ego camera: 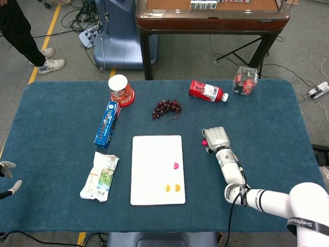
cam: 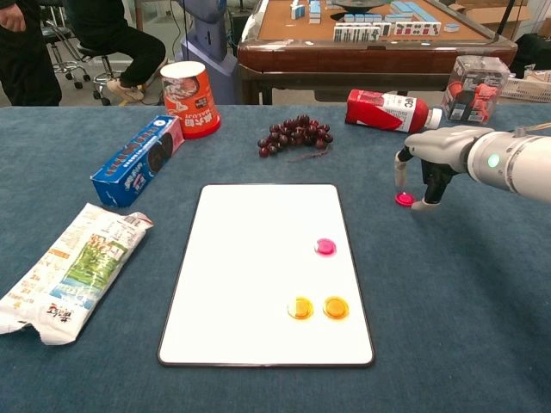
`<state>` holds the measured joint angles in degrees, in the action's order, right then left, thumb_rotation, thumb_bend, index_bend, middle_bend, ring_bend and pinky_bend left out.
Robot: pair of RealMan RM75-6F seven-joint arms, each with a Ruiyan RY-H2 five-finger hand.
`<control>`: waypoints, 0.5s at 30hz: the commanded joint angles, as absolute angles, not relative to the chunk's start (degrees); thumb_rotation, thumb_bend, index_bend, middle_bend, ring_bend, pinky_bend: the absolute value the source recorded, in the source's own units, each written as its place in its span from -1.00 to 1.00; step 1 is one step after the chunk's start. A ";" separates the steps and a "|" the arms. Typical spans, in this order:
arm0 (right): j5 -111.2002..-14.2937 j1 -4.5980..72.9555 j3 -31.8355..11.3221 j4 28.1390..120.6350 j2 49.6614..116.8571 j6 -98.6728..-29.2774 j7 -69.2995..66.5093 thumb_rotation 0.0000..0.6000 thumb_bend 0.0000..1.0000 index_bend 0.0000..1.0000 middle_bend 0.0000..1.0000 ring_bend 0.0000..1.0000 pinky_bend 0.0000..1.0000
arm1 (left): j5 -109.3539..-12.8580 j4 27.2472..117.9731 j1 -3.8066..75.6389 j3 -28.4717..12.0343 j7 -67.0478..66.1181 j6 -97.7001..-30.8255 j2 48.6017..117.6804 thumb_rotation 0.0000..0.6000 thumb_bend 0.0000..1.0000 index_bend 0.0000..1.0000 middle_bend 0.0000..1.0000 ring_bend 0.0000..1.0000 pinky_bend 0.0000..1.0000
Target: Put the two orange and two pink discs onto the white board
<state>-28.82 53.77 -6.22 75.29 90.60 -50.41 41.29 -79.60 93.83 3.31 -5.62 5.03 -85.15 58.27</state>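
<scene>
The right hand (ego camera: 216, 139) hangs over the blue table (ego camera: 51, 154), a pink disc (ego camera: 204, 142) peeking out at its left edge. Further left of the hand lies the white board (ego camera: 154, 154), carrying another pink disc (ego camera: 176, 165) and two orange discs (ego camera: 171, 188).

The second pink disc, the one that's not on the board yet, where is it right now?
The second pink disc lies on the blue tablecloth to the right of the white board, in the chest view directly under the fingertips of the right hand, below the red bottle.
</scene>
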 commanded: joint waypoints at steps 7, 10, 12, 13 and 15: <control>-28.57 53.89 -6.36 73.00 91.71 -49.33 41.03 1.00 -0.48 -0.24 1.00 1.00 1.00 | -79.66 93.89 3.28 -5.58 5.02 -85.18 58.25 1.00 -0.51 -0.01 0.17 -0.02 0.57; -28.57 53.88 -6.31 72.45 92.09 -48.91 40.94 1.00 -0.48 -0.24 1.00 1.00 1.00 | -79.55 93.85 3.27 -5.61 5.07 -85.14 58.23 1.00 -0.51 -0.01 0.17 -0.02 0.57; -28.66 53.89 -6.31 72.18 92.32 -48.79 40.88 1.00 -0.48 -0.24 1.00 1.00 1.00 | -79.53 93.86 3.26 -5.62 5.14 -85.12 58.20 1.00 -0.51 -0.01 0.17 -0.02 0.57; -28.70 53.89 -6.32 72.11 92.39 -48.75 40.86 1.00 -0.48 -0.24 1.00 1.00 1.00 | -79.53 93.87 3.26 -5.64 5.18 -85.14 58.19 1.00 -0.51 -0.01 0.17 -0.02 0.57; -28.83 53.89 -6.36 72.01 92.53 -48.77 40.81 1.00 -0.48 -0.23 1.00 1.00 1.00 | -79.55 93.88 3.22 -5.64 5.27 -85.20 58.15 1.00 -0.51 -0.01 0.17 -0.02 0.57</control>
